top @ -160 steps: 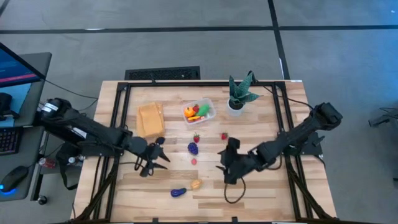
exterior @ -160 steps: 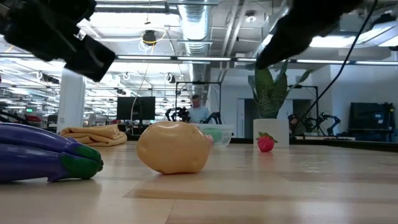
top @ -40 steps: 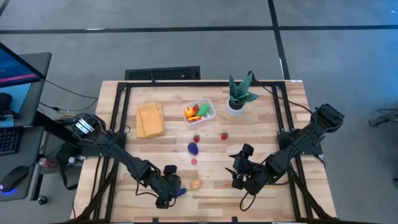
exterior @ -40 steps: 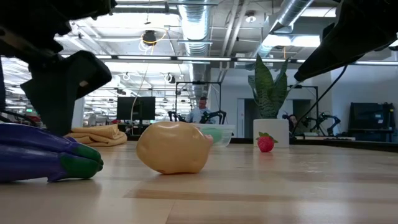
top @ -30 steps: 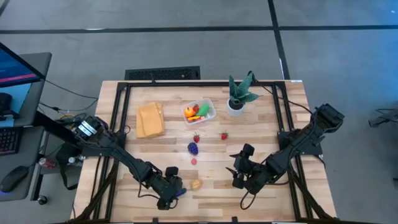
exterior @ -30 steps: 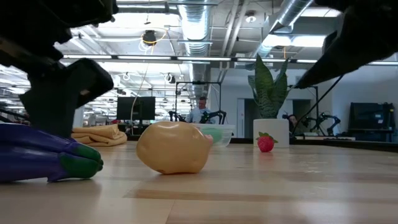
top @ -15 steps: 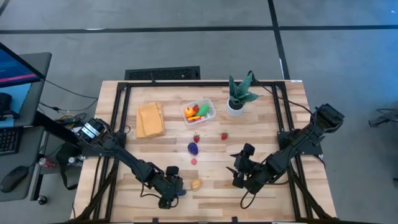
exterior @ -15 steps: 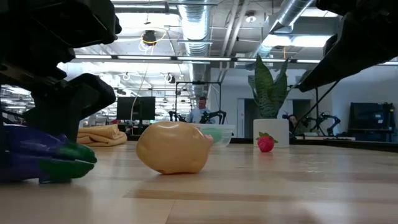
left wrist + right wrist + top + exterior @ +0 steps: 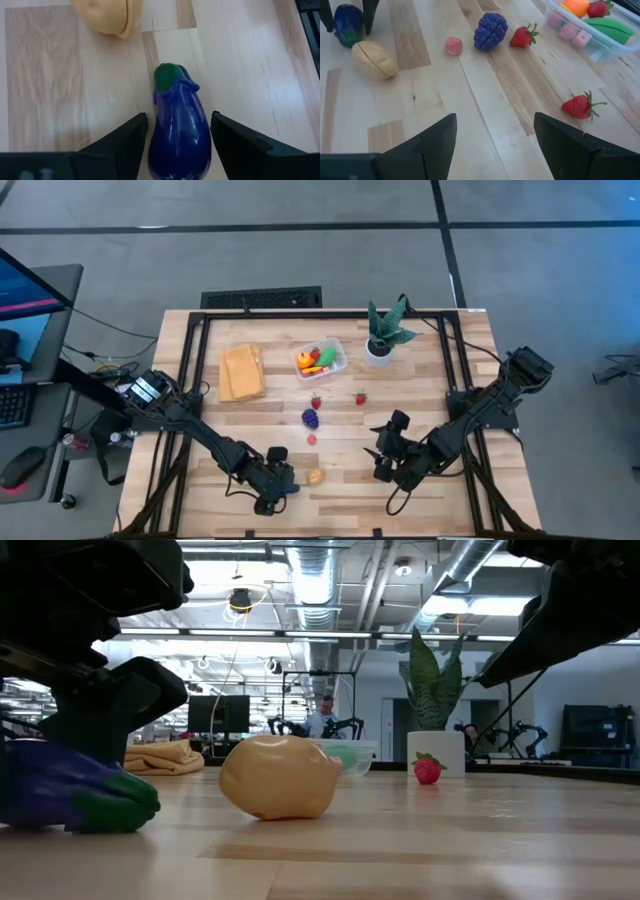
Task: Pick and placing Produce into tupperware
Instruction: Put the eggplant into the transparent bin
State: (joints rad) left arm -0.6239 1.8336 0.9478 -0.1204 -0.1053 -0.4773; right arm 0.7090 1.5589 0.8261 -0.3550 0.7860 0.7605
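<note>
A dark purple eggplant (image 9: 177,135) with a green cap lies on the wood near the table's front edge. My left gripper (image 9: 179,116) stands open over it, slanting down, one finger on each side of its thick body. A tan produce piece (image 9: 316,476) lies just beyond it. Purple grapes (image 9: 311,418), a pink bit (image 9: 312,439) and two strawberries (image 9: 316,402) (image 9: 360,398) lie mid-table. The clear tupperware (image 9: 322,360) at the back holds orange, green and red pieces. My right gripper (image 9: 380,465) hovers open at the front right and holds nothing. My left gripper straddles the eggplant's thick purple body (image 9: 159,140) from above, slanting down, with its fingers along the two long sides. The eggplant nearly fills the gap. Whether both fingers (image 9: 127,142) touch it, I cannot tell. The eggplant rests on the table, its green cap pointing away from the wrist.
A spiky plant in a white pot (image 9: 385,335) stands at the back right, beside the tupperware. A folded tan cloth (image 9: 241,372) lies at the back left. Black frame rails run along the table's left and right sides. Bare wood lies between the two grippers.
My left gripper has settled down around the eggplant. The eggplant has been nudged on the table: in the low view it now looks shorter and rounder, and its green cap has swung a little. My right gripper has shifted and come down a little.
</note>
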